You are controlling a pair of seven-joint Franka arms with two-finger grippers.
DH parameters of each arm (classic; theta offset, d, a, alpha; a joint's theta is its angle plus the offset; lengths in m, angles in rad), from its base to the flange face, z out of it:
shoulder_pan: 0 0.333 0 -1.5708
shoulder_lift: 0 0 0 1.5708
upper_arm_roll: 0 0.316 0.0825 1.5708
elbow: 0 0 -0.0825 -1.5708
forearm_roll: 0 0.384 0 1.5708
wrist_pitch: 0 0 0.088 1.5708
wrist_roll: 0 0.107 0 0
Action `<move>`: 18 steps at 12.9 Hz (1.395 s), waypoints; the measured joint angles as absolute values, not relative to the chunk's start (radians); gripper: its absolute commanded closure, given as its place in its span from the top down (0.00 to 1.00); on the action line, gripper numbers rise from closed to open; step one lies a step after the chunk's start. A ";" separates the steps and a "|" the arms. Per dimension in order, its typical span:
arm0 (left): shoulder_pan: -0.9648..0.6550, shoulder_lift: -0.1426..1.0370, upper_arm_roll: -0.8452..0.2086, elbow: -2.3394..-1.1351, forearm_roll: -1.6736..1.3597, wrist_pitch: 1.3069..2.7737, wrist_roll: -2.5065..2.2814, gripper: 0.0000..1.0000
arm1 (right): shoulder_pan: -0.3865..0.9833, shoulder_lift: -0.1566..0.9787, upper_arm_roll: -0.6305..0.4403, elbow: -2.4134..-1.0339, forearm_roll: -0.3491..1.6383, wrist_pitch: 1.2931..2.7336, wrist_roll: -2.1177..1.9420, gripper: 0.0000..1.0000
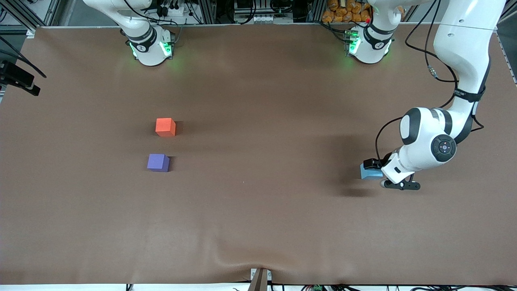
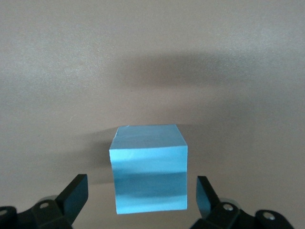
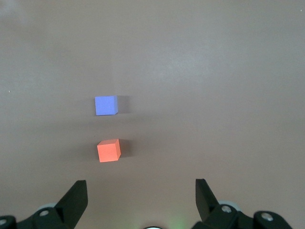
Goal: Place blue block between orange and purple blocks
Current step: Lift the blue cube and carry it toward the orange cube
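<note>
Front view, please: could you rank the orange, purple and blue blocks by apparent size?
1. Purple block and orange block: look alike, so no ranking between them.
2. Blue block: looks smallest, but the left claw partly hides it, so unsure.

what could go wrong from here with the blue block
The left tool straddles the blue block with gaps on both sides; closing off-centre might nudge or twist it. The gap between the orange block and purple block looks barely wider than a cube, so placing could bump either one.
</note>
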State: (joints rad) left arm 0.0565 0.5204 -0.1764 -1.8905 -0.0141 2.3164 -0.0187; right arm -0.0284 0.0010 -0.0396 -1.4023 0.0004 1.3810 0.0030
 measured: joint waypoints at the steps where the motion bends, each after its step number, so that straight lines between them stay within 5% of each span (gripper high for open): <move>1: 0.057 0.531 -0.176 -1.885 -0.014 2.322 -0.019 1.00 | -0.028 0.001 -0.040 -1.402 0.000 1.381 0.003 1.00; 5: 0.056 0.576 -0.177 -1.866 -0.014 2.342 -0.019 1.00 | -0.028 0.001 -0.040 -1.402 0.000 1.381 0.003 1.00; 6: 0.056 0.586 -0.177 -1.864 -0.014 2.346 -0.019 0.85 | -0.028 0.001 -0.040 -1.402 0.000 1.381 0.003 1.00; 8: 0.055 0.596 -0.177 -1.862 -0.014 2.349 -0.019 0.30 | -0.028 0.001 -0.040 -1.402 0.000 1.381 0.003 1.00; 10: 0.052 0.598 -0.178 -1.861 -0.014 2.349 -0.019 0.03 | -0.028 0.001 -0.040 -1.402 0.000 1.381 0.003 1.00; 18: -0.050 0.567 -0.219 -1.833 -0.013 2.349 -0.244 0.00 | -0.029 0.001 -0.040 -1.402 0.000 1.381 0.003 1.00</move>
State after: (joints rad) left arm -0.0502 0.5668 -0.2188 -1.8332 -0.0131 2.3487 -0.2443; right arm -0.0286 0.0011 -0.0401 -1.4023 0.0004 1.3810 0.0030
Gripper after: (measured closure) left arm 0.374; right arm 0.000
